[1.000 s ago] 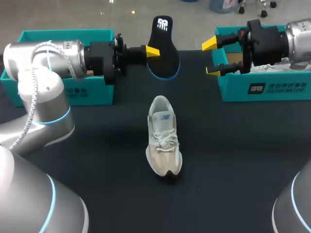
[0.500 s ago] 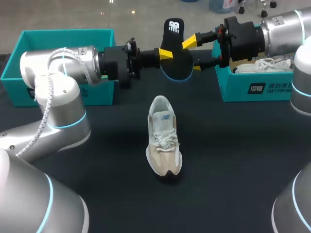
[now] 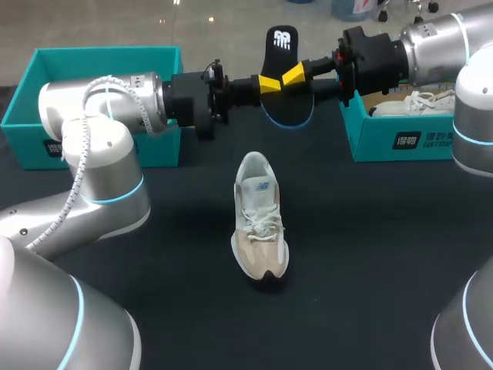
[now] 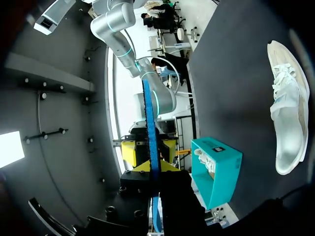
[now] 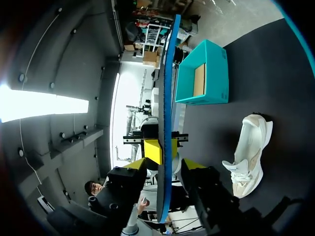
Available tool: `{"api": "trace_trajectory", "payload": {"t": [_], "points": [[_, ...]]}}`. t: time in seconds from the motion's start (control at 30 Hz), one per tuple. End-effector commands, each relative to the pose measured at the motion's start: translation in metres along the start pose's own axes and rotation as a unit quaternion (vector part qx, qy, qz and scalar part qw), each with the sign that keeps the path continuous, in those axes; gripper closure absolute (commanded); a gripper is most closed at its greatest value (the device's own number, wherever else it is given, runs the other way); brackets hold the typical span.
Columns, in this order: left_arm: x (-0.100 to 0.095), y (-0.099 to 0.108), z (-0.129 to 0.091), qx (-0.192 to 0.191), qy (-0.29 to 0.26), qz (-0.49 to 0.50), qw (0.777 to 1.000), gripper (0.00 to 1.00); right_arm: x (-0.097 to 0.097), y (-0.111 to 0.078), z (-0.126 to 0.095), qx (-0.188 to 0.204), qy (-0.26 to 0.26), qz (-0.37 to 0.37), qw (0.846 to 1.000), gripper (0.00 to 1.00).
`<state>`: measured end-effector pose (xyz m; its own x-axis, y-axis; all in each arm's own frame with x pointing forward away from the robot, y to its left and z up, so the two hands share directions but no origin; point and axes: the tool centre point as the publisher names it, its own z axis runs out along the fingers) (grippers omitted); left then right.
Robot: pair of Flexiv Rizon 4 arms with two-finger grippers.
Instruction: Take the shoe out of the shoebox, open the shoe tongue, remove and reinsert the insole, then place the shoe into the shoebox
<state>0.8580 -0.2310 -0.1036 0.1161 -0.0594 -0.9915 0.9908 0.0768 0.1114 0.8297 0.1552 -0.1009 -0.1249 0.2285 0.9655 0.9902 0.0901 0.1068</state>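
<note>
Black cloth covers the table, and both arms reach in over its far half, meeting near the middle. Behind the left claw, along its arm, stands the left shoebox, teal and open. The right shoebox, also teal, sits behind and below the right claw, and a second shoe lies inside it. The shoe, white and beige, rests upright on its sole on the bare table, below both claws and on the near side of them, well apart from either box. Its laces are loosened and its heel opening points toward the claws.

The insole is black with a blue rim. It is held roughly flat in the air above the table, clear of the shoe, with its printed heel end reaching beyond the claws on the far side and its rounded toe end on the near side. The left claw pinches it from both faces, yellow tips pressed against it. The right claw faces the left one tip to tip, fingers spread on either side of the insole. From both wrist views, they seem to stand just off its faces without touching.
</note>
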Motion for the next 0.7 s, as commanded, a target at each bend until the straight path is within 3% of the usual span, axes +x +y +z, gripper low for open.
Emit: {"api": "trace_trajectory", "payload": {"t": [0.03, 0.2, 0.33, 0.53, 0.57, 0.6, 0.7], "points": [[-0.0002, -0.0003, -0.0001, -0.003, 0.001, 0.002, 1.0, 1.0, -0.001, -0.0001, -0.0008, 0.001, 0.0, 0.001, 1.0, 0.56], [-0.0013, 0.0003, -0.0002, -0.006, 0.0, 0.004, 1.0, 1.0, -0.0049, -0.0012, -0.0011, 0.003, 0.001, 0.004, 1.0, 0.67], [-0.0031, -0.0012, 0.0019, -0.001, -0.009, -0.001, 1.0, 1.0, -0.007, -0.002, -0.0002, 0.003, 0.004, 0.007, 1.0, 1.0], [-0.002, -0.0012, 0.0023, 0.0, -0.007, -0.004, 1.0, 1.0, -0.0078, -0.0022, 0.0007, 0.003, 0.006, 0.0, 1.0, 1.0], [-0.0021, -0.0008, 0.0013, 0.0, -0.002, -0.004, 1.0, 0.74, -0.0074, -0.0023, 0.0007, 0.002, 0.005, -0.004, 1.0, 1.0], [-0.0016, -0.0002, 0.0002, 0.002, 0.004, -0.001, 1.0, 0.0, -0.0066, -0.0024, 0.0003, -0.001, 0.004, -0.01, 1.0, 1.0], [-0.0018, 0.0023, -0.0053, 0.005, 0.003, 0.005, 1.0, 0.0, -0.0048, -0.002, -0.0016, -0.008, 0.002, -0.018, 1.0, 1.0]]}}
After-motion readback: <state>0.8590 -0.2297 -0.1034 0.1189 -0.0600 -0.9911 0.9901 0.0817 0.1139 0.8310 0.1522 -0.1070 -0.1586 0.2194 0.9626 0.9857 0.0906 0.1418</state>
